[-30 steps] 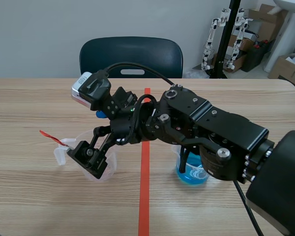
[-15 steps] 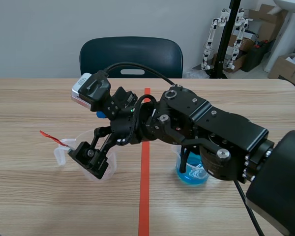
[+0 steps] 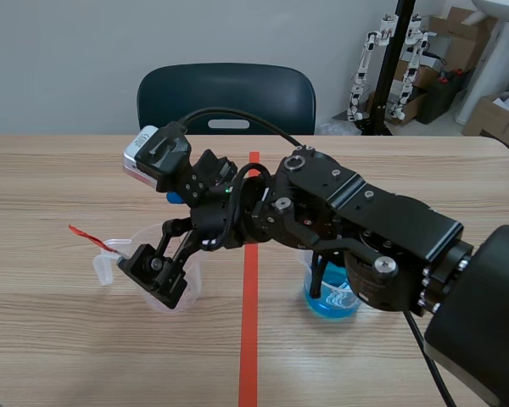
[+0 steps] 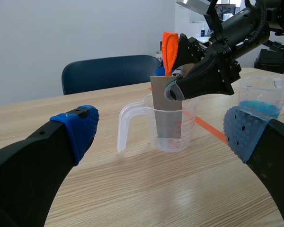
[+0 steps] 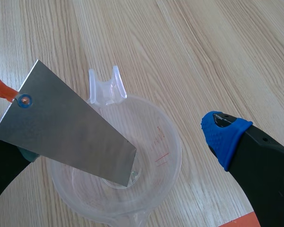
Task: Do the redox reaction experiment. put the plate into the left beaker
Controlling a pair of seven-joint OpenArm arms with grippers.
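1. Scene view: the right arm reaches across the counter to the clear beaker, and the right jaws hang over its mouth. They hide most of the metal plate. Only an orange tag shows, sticking out past the beaker on the side away from the arm. A blue-filled beaker stands beside the clear beaker, under the arm.

2. Left wrist view: the metal plate stands almost upright inside the clear beaker. Its long axis runs from the beaker's floor up past the rim. The orange tag rises above it, and one finger of the right jaws lies against its top corner. The left jaws are spread wide with nothing between their blue pads. The beaker sits ahead of them, apart.

3. Right wrist view: the plate has its lower short edge down in the beaker. Its upper end rests on one finger of the right jaws. The other finger's pad stands off past the beaker's far rim, so the right jaws look parted, not clamped.

4. Judgement: the plate seems delivered. The right arm is nearer, and its retreat should lift away from the plate's top end, or the beaker may tip.
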